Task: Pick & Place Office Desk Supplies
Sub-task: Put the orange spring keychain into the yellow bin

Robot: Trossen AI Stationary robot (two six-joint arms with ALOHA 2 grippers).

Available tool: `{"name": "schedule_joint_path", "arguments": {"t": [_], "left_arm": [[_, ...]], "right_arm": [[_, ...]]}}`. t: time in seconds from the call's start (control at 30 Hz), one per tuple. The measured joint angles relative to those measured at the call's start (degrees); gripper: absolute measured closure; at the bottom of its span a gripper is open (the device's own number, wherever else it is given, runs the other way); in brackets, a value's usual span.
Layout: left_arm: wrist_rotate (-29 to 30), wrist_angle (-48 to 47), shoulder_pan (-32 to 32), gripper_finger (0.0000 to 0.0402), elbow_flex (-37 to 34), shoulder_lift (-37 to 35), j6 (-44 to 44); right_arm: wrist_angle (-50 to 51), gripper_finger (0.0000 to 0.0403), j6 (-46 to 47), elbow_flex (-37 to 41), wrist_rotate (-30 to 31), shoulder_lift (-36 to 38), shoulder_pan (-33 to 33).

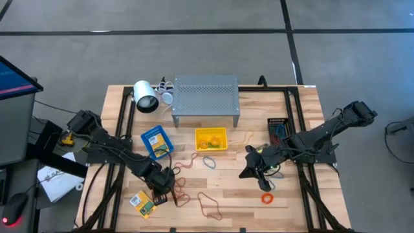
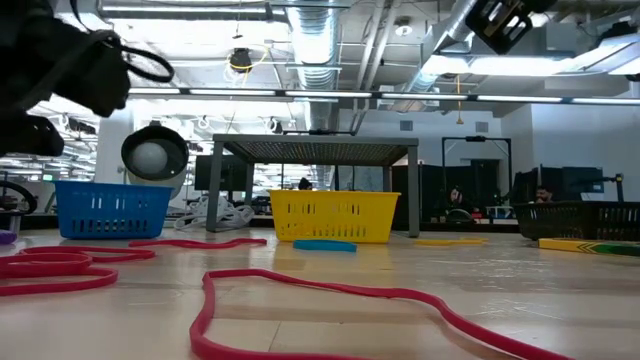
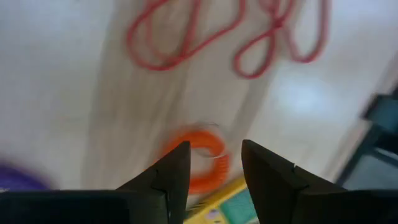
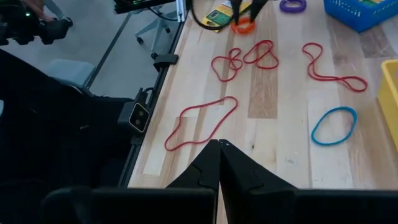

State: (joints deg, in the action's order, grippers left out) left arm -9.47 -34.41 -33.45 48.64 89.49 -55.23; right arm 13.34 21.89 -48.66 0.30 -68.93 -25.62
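Two grippers are showing, and only the left gripper [image 3: 214,163] is working: it is hanging over an orange rubber-band coil [image 3: 198,162] that is lying on the wooden table [image 1: 284,213], just beside a yellow-green crayon box [image 1: 143,202]. Its fingers [image 3: 169,177] are standing apart with the coil between them, and nothing is clamped in them; whether the tips are touching the band cannot be told. The step in hand appears to be either a pick of this coil or its release. If it is a pick, the next move is calling for a straight descent until the tips are straddling the coil, then a closing on it without snagging the crayon box edge. The right gripper [image 4: 219,163] is waiting with its fingers pressed together and empty, on the far side of the yellow bin [image 1: 211,139] from the crayon box. Several more bands are lying loose: tangled red loops [image 4: 244,60] near the coil, a large red loop [image 4: 200,122] nearer the table's front edge, a blue band [image 4: 334,126] just beside the yellow bin, and a second orange band [image 1: 267,198] near the right gripper. Judging by this scatter, much of the sorting is remaining.
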Motion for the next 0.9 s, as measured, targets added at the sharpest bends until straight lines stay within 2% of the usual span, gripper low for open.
{"name": "schedule_joint_path", "arguments": {"t": [0.53,0.67,0.9], "left_arm": [[0.0,-3.3,-0.9,0.0279,0.1,3.6,15.3],[-0.3,-2.6,-1.7,0.0278,0.3,6.6,18.2],[0.9,-2.8,-1.4,0.0298,0.3,8.3,19.2]], "right_arm": [[0.6,0.0402,1.1,0.0,1.5,0.0,-1.4],[0.7,0.0402,1.2,0.0,1.5,0.0,-1.4],[0.7,0.0402,1.3,0.0,1.5,0.0,-1.4]]}}
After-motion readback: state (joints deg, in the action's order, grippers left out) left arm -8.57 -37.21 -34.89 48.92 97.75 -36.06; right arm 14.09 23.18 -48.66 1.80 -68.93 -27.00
